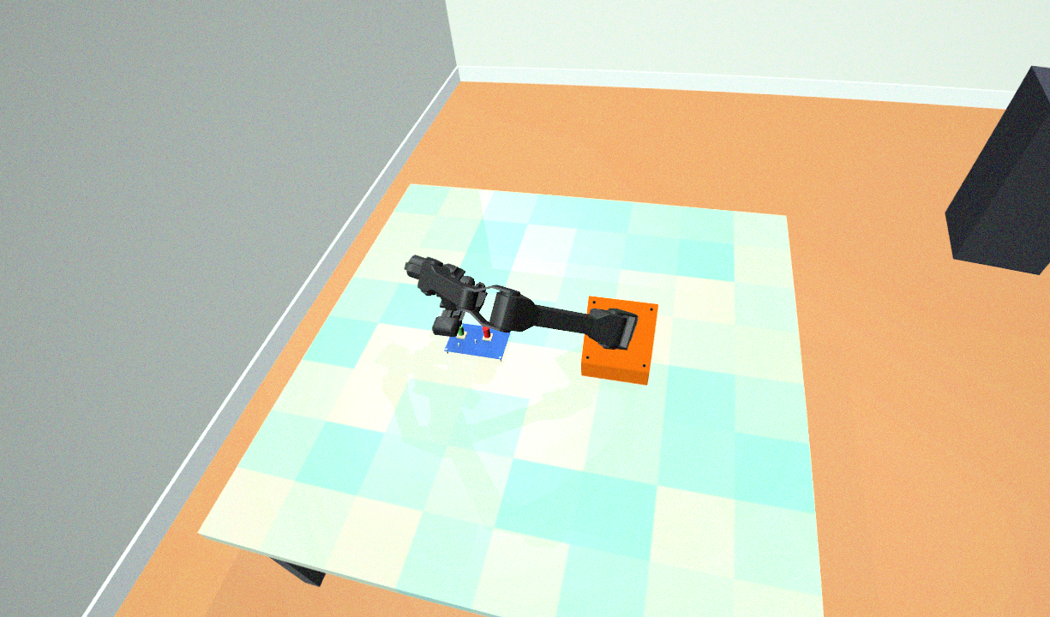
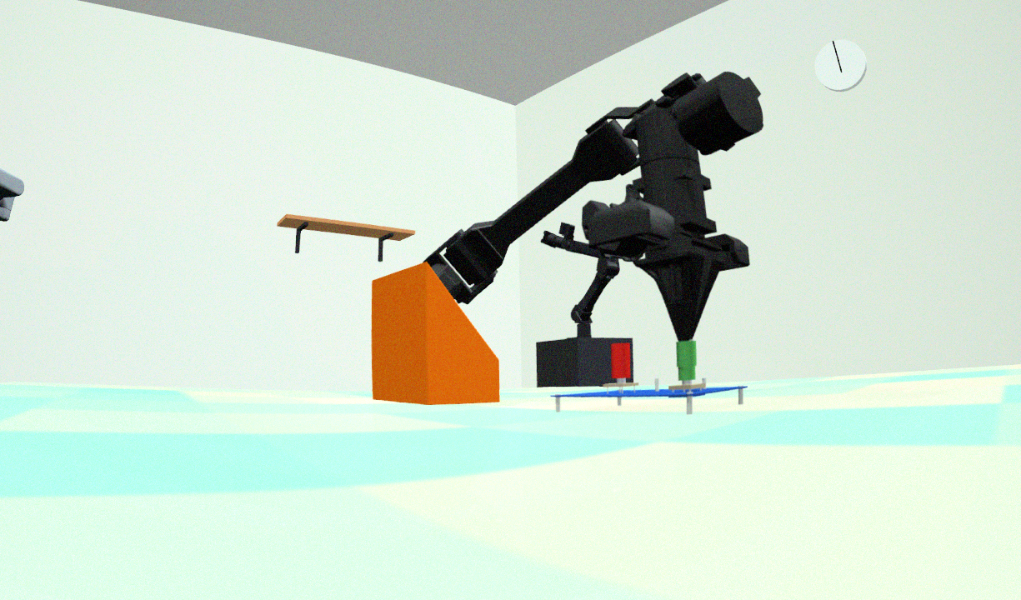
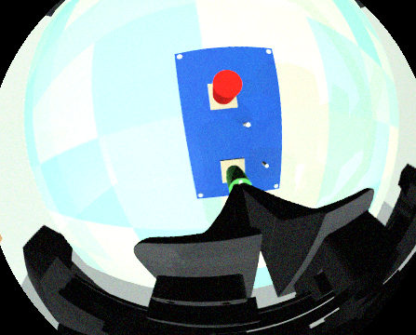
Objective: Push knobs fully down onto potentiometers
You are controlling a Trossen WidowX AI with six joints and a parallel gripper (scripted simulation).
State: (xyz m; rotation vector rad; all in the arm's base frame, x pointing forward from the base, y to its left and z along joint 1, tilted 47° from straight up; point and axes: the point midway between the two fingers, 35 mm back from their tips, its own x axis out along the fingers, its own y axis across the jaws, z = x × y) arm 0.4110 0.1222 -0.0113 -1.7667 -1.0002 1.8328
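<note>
A blue circuit board (image 1: 479,349) (image 2: 581,393) (image 3: 195,130) stands on short legs on the checkered table. A red knob (image 1: 486,331) (image 2: 619,359) (image 3: 226,85) stands raised on its shaft above its tan potentiometer. A green knob (image 1: 461,331) (image 2: 686,361) (image 3: 236,179) sits on the other potentiometer, closer to its base. My gripper (image 2: 685,335) (image 3: 239,189) is shut, empty, and points straight down with its closed fingertips touching the top of the green knob. In the top view the gripper hides most of the green knob.
The arm's orange base (image 1: 619,341) (image 2: 424,342) stands beside the board. A dark box (image 2: 573,362) with another small arm stands behind the board. A wall shelf (image 2: 346,225) hangs far behind. A dark cabinet (image 1: 1011,183) stands on the floor.
</note>
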